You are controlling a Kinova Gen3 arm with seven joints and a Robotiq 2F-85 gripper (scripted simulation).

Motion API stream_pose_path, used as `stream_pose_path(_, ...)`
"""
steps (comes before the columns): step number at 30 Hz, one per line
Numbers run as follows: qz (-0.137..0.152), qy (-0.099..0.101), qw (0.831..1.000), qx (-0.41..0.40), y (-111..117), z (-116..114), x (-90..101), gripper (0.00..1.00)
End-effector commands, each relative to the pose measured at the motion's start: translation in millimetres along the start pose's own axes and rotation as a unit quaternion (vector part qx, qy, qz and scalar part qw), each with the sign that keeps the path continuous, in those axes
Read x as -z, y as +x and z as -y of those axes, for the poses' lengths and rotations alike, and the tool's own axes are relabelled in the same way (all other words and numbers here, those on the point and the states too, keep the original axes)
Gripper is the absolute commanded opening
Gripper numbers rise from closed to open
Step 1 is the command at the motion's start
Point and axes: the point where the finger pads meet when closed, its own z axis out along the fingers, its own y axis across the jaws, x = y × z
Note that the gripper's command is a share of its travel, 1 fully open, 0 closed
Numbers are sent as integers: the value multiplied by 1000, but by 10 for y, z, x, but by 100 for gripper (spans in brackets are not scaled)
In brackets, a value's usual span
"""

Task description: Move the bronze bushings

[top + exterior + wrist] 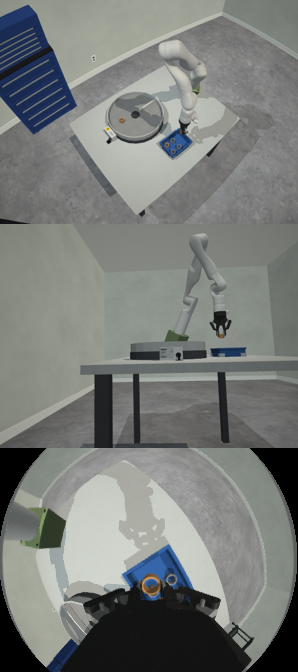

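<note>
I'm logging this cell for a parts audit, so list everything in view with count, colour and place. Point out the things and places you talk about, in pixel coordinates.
bushing on the disc (pixel 121 123): one, bronze, left of the hub in the top view
held bushing (pixel 221 336) (pixel 144 586): one, bronze, between the fingers, above the crate
bushing in the crate (pixel 164 147): one, bronze
steel bushings: three, grey, in the crate
crate (pixel 188 141) (pixel 228 353) (pixel 180 566): one, blue, on the table
turntable (pixel 128 135) (pixel 148 347): one, grey and black, on the table
control box (pixel 113 136) (pixel 167 353): one, pale, beside the turntable
table (pixel 127 171) (pixel 185 367) (pixel 95 513): one, pale top
drawer cabinet (pixel 37 91): one, blue, by the wall
wall outlet (pixel 93 58): one, white
arm (pixel 182 82) (pixel 195 271): one, white, green mount
gripper (pixel 183 132) (pixel 221 335) (pixel 151 585): one, black
</note>
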Motion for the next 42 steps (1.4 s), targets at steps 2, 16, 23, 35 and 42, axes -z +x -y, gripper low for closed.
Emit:
stream_pose_path(2,4,2,1000,-9,-82,73,8,0)
stream_pose_path(16,4,2,1000,-9,-415,507,12,0)
stream_pose_path(23,4,2,1000,-9,-566,704,14,0)
stream_pose_path(35,4,2,1000,-9,-831,1049,17,0)
stream_pose_path(42,4,2,1000,-9,-942,1194,19,0)
